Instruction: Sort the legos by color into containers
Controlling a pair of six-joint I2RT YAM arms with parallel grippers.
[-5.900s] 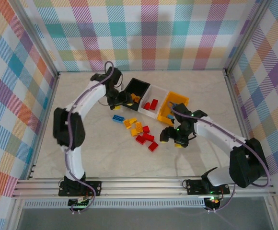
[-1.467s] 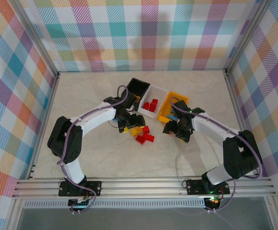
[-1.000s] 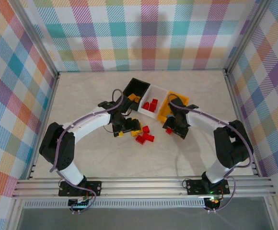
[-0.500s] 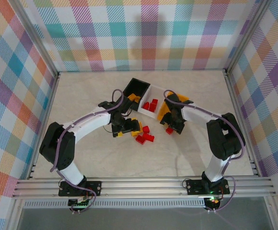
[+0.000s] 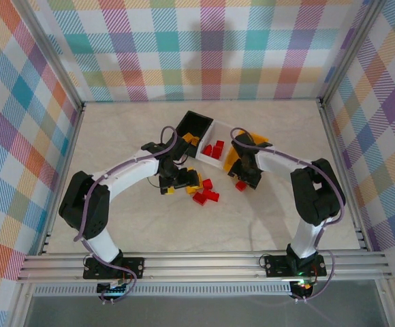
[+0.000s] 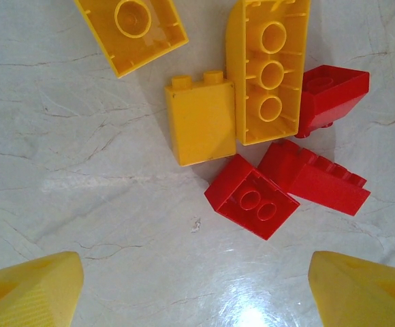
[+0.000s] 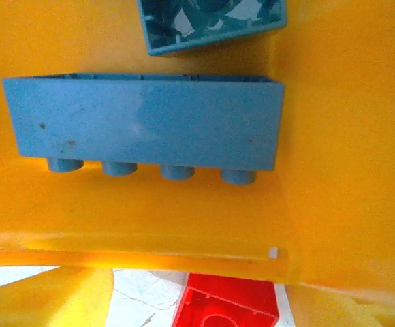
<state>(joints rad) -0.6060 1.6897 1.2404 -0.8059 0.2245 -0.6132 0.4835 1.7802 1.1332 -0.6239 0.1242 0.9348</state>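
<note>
both arms arched inward toward the middle. left pincer (image 6: 196,293) pointed down, jaws wide apart; right pincer (image 5: 244,178) also stood with jaws parted.

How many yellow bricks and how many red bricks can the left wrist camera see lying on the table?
yellow bricks: 3
red bricks: 3
Total: 6
</note>
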